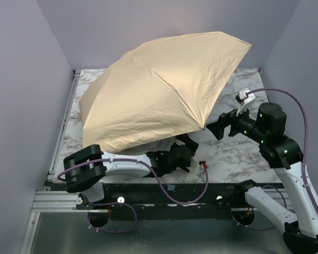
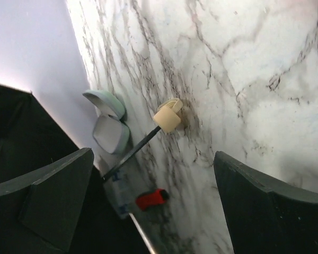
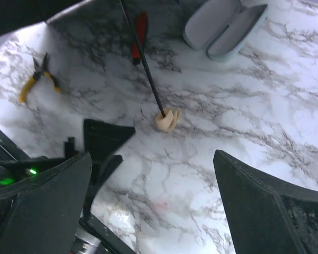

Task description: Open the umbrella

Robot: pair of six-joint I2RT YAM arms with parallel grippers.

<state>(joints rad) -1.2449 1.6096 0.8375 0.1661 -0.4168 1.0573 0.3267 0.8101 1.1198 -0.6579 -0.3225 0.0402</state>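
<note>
The umbrella (image 1: 159, 90) stands open, its tan-beige canopy spread over the middle and back of the table and tilted up to the right. Its beige knob handle (image 2: 168, 119) rests on the marble, and the thin black shaft (image 2: 131, 153) rises from it; both also show in the right wrist view (image 3: 166, 119). My left gripper (image 1: 184, 145) is open and empty under the canopy's front edge, a short way from the handle. My right gripper (image 1: 212, 128) is open and empty beside the canopy's right rim tip.
A pale mint-green glasses case lies open beyond the handle, seen also in the right wrist view (image 3: 222, 24). A red-handled screwdriver (image 3: 140, 32) and yellow-handled pliers (image 3: 40, 76) lie under the canopy. Purple walls enclose the marble table (image 1: 233, 159).
</note>
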